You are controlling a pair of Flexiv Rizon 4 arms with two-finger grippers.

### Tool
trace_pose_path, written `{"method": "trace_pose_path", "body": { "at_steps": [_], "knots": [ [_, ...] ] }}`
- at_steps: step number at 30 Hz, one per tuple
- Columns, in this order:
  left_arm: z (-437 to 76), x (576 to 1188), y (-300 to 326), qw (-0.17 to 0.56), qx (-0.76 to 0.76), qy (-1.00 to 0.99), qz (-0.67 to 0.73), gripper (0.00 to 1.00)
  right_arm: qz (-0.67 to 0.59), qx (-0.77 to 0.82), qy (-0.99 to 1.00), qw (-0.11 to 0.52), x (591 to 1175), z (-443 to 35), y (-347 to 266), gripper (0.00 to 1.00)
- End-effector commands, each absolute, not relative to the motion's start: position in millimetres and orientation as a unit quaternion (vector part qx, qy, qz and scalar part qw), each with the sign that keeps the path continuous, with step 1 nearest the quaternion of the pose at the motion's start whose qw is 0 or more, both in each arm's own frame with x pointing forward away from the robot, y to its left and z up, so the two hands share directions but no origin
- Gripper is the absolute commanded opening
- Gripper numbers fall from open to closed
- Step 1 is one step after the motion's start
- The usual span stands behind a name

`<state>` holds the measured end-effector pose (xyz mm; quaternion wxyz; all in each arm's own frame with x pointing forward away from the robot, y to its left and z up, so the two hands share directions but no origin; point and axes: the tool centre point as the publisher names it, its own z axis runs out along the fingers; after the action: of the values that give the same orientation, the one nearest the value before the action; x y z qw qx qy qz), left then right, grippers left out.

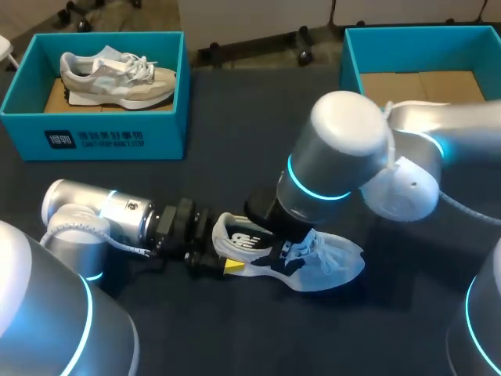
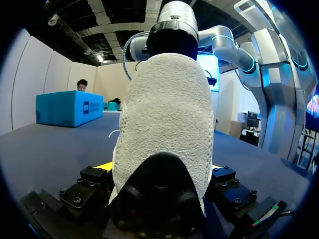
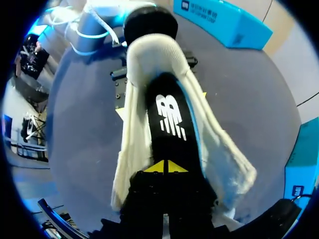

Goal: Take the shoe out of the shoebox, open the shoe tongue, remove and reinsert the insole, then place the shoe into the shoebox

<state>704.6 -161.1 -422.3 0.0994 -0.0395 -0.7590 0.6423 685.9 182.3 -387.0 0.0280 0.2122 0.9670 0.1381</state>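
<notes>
A white knit shoe (image 1: 329,262) stands on the dark table, toe to the right. My left gripper (image 1: 224,249) clasps its heel (image 2: 167,124) from both sides with the fingers set wide; one yellow fingertip (image 1: 232,266) shows on the near side. My right gripper (image 3: 166,168) reaches down into the shoe's opening, its yellow tips pressed together on the black insole (image 3: 169,119) with a white logo. The insole's heel end (image 1: 246,240) shows inside the collar. The right arm's body hides the tongue from above, but the laces show.
A blue shoebox (image 1: 94,137) at the back left holds a second, beige-and-grey shoe (image 1: 117,78). Another blue box (image 1: 352,55) with a cardboard floor stands at the back right, behind my right arm.
</notes>
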Motion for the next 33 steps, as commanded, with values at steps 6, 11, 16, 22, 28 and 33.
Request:
{"method": "trace_pose_path", "body": {
  "at_steps": [6, 11, 16, 22, 28, 33],
  "knots": [
    [-425, 705, -162, 0.099, -0.039, -0.759, 0.642, 0.00, 0.188, 0.206, 0.959, 0.044, 686, -369, 165, 0.00],
    [-425, 705, -162, 0.099, -0.039, -0.759, 0.642, 0.00, 0.178, 0.214, 0.959, 0.046, 690, -371, 166, 0.00],
    [-425, 705, -162, 0.099, -0.039, -0.759, 0.642, 0.00, 0.128, 0.218, 0.965, 0.070, 695, -377, 179, 0.09],
    [-425, 705, -162, 0.099, -0.039, -0.759, 0.642, 0.00, 0.091, 0.231, 0.962, 0.111, 694, -384, 189, 0.24],
    [-425, 705, -162, 0.099, -0.039, -0.759, 0.642, 0.00, 0.063, 0.245, 0.958, 0.132, 696, -385, 193, 0.29],
    [-425, 705, -162, 0.099, -0.039, -0.759, 0.642, 0.00, 0.047, 0.258, 0.955, 0.139, 700, -390, 191, 0.29]
  ]
}}
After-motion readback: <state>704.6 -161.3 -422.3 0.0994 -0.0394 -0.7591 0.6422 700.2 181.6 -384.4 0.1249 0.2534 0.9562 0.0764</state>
